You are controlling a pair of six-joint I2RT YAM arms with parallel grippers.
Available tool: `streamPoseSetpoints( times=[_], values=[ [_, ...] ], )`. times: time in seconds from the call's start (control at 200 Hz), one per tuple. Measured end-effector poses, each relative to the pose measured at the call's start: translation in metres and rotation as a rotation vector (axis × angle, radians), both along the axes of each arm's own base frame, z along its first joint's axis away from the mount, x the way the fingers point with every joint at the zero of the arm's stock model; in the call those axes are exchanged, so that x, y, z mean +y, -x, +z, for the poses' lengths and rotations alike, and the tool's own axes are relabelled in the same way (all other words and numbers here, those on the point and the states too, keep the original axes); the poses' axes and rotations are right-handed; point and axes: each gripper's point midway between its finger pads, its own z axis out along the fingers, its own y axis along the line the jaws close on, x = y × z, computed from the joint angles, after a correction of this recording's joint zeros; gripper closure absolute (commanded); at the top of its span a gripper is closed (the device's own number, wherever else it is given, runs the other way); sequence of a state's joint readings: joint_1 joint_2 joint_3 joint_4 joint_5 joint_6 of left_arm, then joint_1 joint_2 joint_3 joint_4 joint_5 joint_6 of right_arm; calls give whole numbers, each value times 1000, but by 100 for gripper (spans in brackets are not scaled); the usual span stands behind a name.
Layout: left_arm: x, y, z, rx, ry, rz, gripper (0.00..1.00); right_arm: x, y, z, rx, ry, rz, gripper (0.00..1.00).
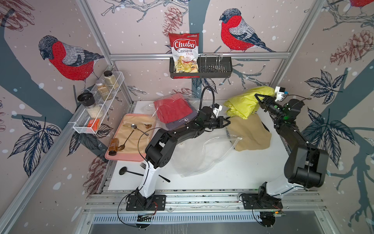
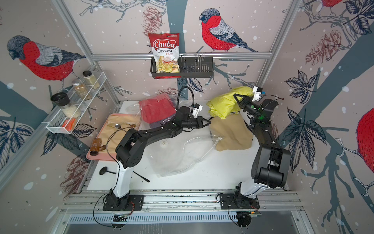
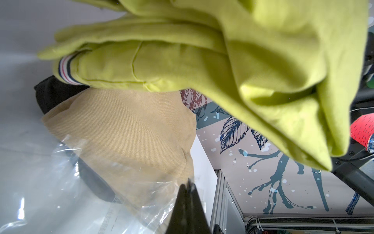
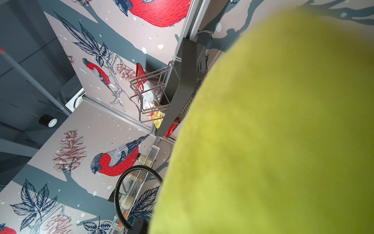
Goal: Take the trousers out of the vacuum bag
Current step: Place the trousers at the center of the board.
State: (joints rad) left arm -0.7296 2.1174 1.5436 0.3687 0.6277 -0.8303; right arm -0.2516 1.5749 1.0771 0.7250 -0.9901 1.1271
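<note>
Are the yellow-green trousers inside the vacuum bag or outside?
Outside: the right gripper holds the yellow-green trousers, no plastic around them; the vacuum bag lies apart.

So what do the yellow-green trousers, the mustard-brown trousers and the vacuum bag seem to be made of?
The yellow-green trousers: soft matte cloth, probably cotton; limp folds, stitched seam.
The mustard-brown trousers: matte twill-like weave; fine diagonal ribs show.
The vacuum bag: thin clear glossy plastic film; crinkles, glints, cloth visible through it.

Bunched yellow-green trousers (image 3: pixel 202 50) are hanging above mustard-brown trousers (image 3: pixel 131 131), which are lying over black trousers (image 3: pixel 54 91). Closed left tool (image 3: pixel 189 186) is above clear vacuum bag (image 3: pixel 50 192) film.
</note>
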Motion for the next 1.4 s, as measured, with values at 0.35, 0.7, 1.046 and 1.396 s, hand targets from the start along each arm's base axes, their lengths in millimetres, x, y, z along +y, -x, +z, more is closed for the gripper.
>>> streamPoseSetpoints(
  times=[0.35,0.7,1.046,1.396],
  values=[
    [10,10,-5,17,-15,2,100,-2,33,-18,11,12,-27,100],
    [24,21,-2,14,-26,6,100,-12,70,-56,138,48,-143,98],
    [40,28,5,-19,-62,21,100,-29,98,-123,322,59,-223,99],
    [47,29,-7,-24,-168,16,100,-49,129,-183,486,110,-329,86]
  ],
)
